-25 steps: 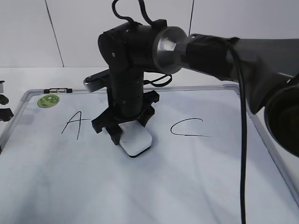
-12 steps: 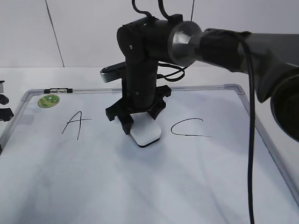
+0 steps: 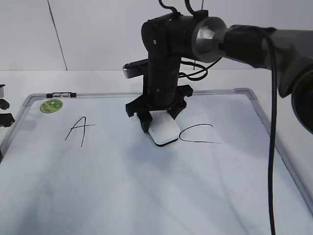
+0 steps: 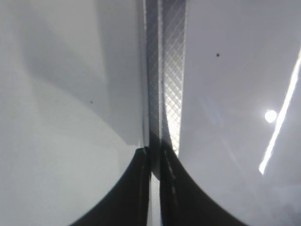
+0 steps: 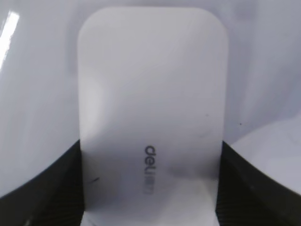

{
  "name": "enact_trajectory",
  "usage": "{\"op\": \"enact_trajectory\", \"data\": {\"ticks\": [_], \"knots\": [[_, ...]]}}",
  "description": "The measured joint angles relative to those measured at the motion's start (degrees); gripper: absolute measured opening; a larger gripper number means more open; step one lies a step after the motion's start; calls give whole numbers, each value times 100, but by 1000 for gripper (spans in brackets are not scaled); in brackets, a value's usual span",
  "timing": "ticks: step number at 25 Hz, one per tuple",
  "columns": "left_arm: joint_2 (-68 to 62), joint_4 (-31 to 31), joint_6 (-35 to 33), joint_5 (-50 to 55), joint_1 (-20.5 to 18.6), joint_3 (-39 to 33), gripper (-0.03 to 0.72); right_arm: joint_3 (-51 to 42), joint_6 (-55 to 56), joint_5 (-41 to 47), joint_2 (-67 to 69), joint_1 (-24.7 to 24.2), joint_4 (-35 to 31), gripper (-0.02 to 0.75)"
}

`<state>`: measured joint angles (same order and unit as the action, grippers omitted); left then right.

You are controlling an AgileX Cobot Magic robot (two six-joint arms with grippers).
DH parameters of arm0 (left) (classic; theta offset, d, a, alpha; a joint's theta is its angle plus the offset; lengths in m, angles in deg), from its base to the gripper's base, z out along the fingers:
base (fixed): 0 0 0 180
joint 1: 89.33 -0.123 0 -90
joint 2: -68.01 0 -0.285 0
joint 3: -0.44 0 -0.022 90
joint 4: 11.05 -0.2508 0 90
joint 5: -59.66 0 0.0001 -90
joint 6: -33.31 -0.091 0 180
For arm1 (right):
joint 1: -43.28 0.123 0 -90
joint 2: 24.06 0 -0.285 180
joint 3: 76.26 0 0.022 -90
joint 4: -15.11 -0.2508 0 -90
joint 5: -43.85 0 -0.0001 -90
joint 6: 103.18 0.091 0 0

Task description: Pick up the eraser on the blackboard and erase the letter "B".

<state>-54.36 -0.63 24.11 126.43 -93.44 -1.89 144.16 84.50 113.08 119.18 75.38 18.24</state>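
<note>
Looking at where we've got to on this one: our right gripper (image 3: 160, 123) has the white rounded-rectangular plastic eraser (image 3: 164, 132) pinched between its black fingers, jaws spread fairly wide to fit across the block, pointing straight down and pressing its dark underside flat on the big white dry-erase board with the grey metal frame (image 3: 244, 92). The right wrist view backs that up: the eraser (image 5: 151, 108) fills the frame, grey lettering up, with a black finger (image 5: 42, 188) on either side of it.

So the pickup part looks done. Now for the letter. We can only find 2 marks on the board: a hand-drawn black "A" (image 3: 78, 129) out at about 9 o'clock from the eraser, and a black "C" (image 3: 196, 134) just off its 3 o'clock edge. Between them, where the "B" should be, the board looks bare except for the patch under the eraser and the arm. We'd say the "B" is wiped off or close to it, but we can't tell what's under the block.

Careful though, the eraser sits really near the curved back of the "C", so any more sweeping toward 3 o'clock risks smudging it.

Our left gripper (image 4: 155, 188) is clamped together on nothing, parked over the board's frame edge (image 4: 169, 70), well out of the action. The round green sticker (image 3: 51, 105) is up at the 10 o'clock corner, untouched.

Left to do, we reckon: lift, check for leftover strokes, set the eraser down.
</note>
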Motion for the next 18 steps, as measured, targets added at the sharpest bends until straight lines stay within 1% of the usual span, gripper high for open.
{"op": "enact_trajectory", "data": {"ticks": [5,8,11,15,18], "knots": [[0,0,0,0,0,0,13,0,-59,0,0,93,-50,516],[0,0,0,0,0,0,13,0,-94,0,0,263,141,516],[0,0,0,0,0,0,13,0,-105,0,0,481,195,516],[0,0,0,0,0,0,13,0,-150,0,4,725,-5,516],[0,0,0,0,0,0,13,0,-155,0,4,759,-29,516]]}}
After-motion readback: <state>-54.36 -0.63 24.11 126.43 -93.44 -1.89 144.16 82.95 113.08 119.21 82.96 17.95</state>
